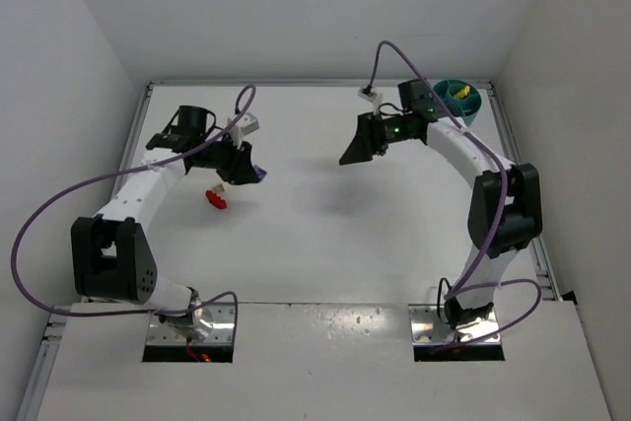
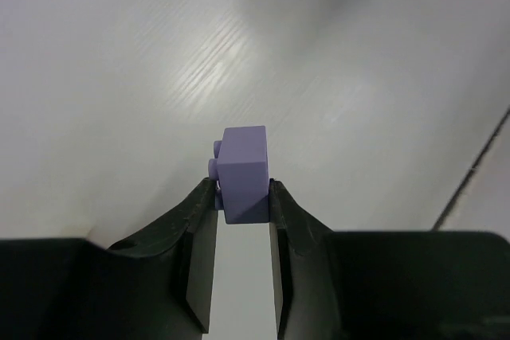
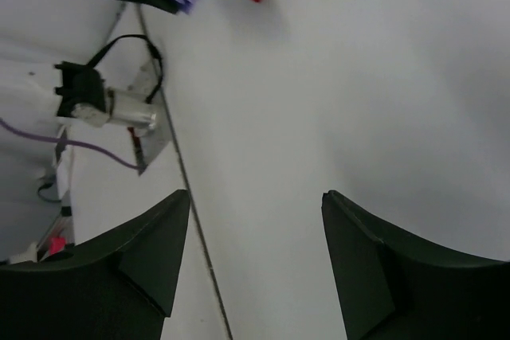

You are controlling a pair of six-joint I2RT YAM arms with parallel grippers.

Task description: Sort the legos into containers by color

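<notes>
A round teal tub (image 1: 475,105) is seen at the far right corner of the counter (image 1: 315,244), partly hidden by the right arm. A yellow lego (image 1: 458,93) lies inside it, though which compartment cannot be told. A lavender lego (image 2: 244,173) is clamped in the left gripper (image 2: 243,197). A red lego (image 1: 216,198) lies on the counter near that gripper. The right gripper (image 3: 255,220) is held wide, with nothing in it.
</notes>
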